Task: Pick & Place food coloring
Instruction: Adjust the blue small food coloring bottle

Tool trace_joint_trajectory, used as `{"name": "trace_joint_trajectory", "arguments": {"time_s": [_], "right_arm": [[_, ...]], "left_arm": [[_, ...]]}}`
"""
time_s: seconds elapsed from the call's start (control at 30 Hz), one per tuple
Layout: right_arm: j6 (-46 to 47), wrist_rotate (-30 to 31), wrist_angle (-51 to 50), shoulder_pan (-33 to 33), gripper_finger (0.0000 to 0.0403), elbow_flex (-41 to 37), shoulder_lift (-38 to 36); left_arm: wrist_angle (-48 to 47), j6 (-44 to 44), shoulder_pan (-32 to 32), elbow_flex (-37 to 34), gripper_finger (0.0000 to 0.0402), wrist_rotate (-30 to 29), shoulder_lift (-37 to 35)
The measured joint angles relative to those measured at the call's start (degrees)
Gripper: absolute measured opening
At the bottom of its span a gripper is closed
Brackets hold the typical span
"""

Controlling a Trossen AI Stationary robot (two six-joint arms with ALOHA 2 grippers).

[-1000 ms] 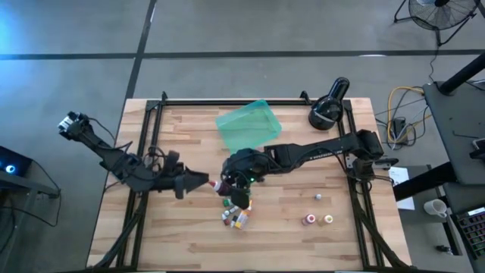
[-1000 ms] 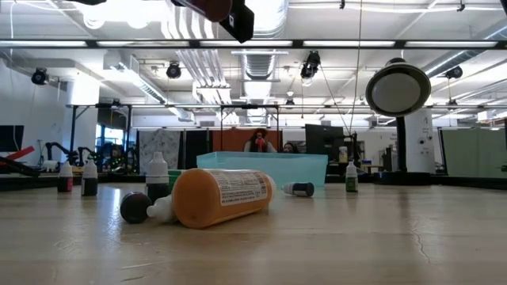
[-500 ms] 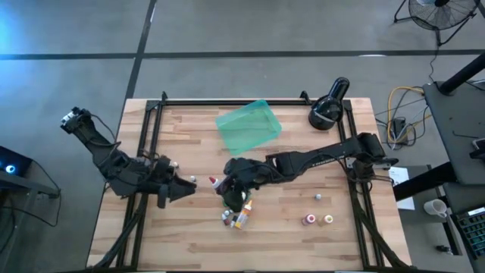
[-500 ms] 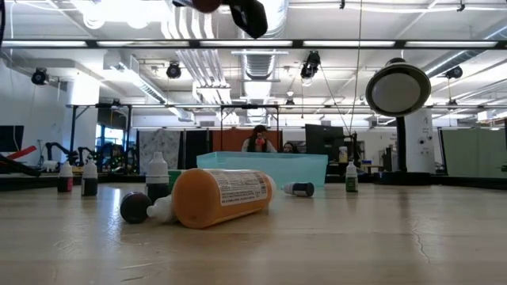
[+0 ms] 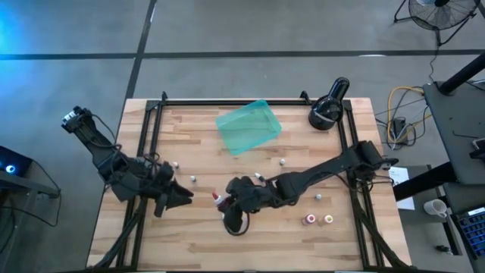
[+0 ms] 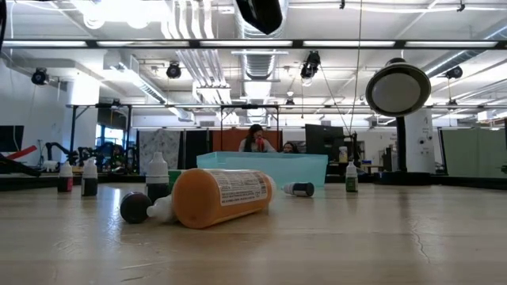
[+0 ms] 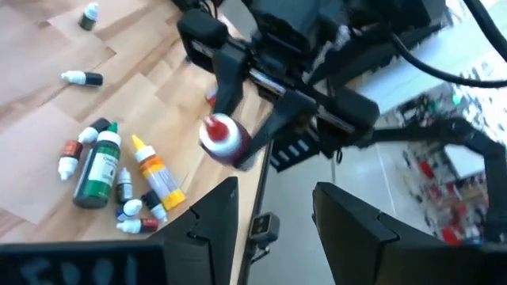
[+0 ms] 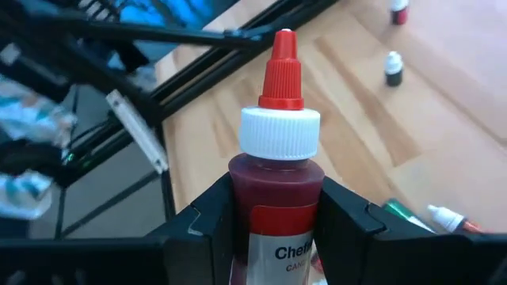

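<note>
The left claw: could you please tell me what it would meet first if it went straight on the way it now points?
Most likely the red bottle held in the right claw, which sits directly ahead of the left claw; exact depth is unclear.

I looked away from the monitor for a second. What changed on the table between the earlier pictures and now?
The right gripper, shut on a red bottle, moved from mid-table toward the front edge, carrying the bottle with it. The left gripper, open and empty, backed away to the left. The teal tray, the black lamp and the two small bottles at front right stayed put.
</note>
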Motion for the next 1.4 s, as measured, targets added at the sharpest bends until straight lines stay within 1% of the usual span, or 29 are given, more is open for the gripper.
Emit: {"name": "trace_joint_trajectory", "arguments": {"time_s": [0.03,0.1,0.2,0.23,0.3,0.33,0.37,0.43,0.5,0.57,0.6,0.63,0.77,0.97,1.1,1.3,1.4], "right_arm": [[0.85,0.24,0.5,0.13,0.0127,0.0,0.23],[1.57,-2.47,1.15,0.12,0.0126,0.0,0.65],[1.75,-1.1,1.33,0.48,0.0123,0.0,1.17],[1.77,-1.76,1.85,0.49,0.0123,-0.02,1.21],[1.32,-4.92,3.63,0.47,0.0123,0.0,1.39],[1.15,-4.77,3.78,0.49,0.0123,0.04,1.39],[0.23,-3.39,3.7,0.51,0.0123,0.04,1.41],[-4.73,-0.93,4.93,0.76,0.0123,0.0,1.6],[-13.62,-0.77,8.39,0.98,0.0123,0.0,2.21],[-22.6,-1.21,10.11,1.46,0.0123,0.0,2.29],[-25.46,-1.62,10.73,1.63,0.0123,0.0,2.29],[-26.42,-1.99,10.99,1.7,0.0123,0.0,2.29],[-22.53,-2.12,10.59,1.54,0.0123,0.0,2.36],[-19.69,-1.85,10.48,1.45,0.0123,0.0,2.77],[-16.35,-1.89,10.15,1.59,0.0123,0.0,2.83],[-13.86,-0.76,9.86,1.38,0.0123,0.0,2.82],[-13.84,-0.87,9.74,1.48,0.0123,0.0,2.81]], "left_arm": [[0.0,0.38,0.01,0.0,0.0137,0.02,0.22],[0.0,0.8,0.04,0.0,0.0137,0.03,0.64],[-0.02,1.34,0.17,0.0,0.0137,0.01,0.98],[-0.02,1.69,0.21,0.0,0.0137,-0.01,1.05],[-0.02,2.34,0.45,0.0,0.0137,-0.02,1.12],[-0.01,2.46,0.63,0.0,0.0137,-0.03,1.12],[0.0,2.48,0.83,0.0,0.0137,-0.02,1.12],[0.01,2.45,1.15,0.0,0.0137,-0.02,1.19],[0.03,2.22,1.57,0.0,0.0137,0.64,1.63],[0.02,2.18,2.15,-0.02,0.0137,3.52,2.49],[0.04,2.18,2.5,-0.02,0.0137,4.96,3.05],[0.03,2.16,2.8,-0.02,0.0137,6.05,3.7],[0.25,2.17,3.71,-0.04,0.0137,6.43,6.07],[5.99,2.66,4.91,-0.04,0.0137,6.45,8.54],[6.08,3.51,6.05,0.24,0.0139,5.54,9.2],[6.12,3.9,7.1,0.62,0.0156,5.53,10.14],[6.43,3.88,7.81,0.93,0.0168,7.19,11.7]]}}
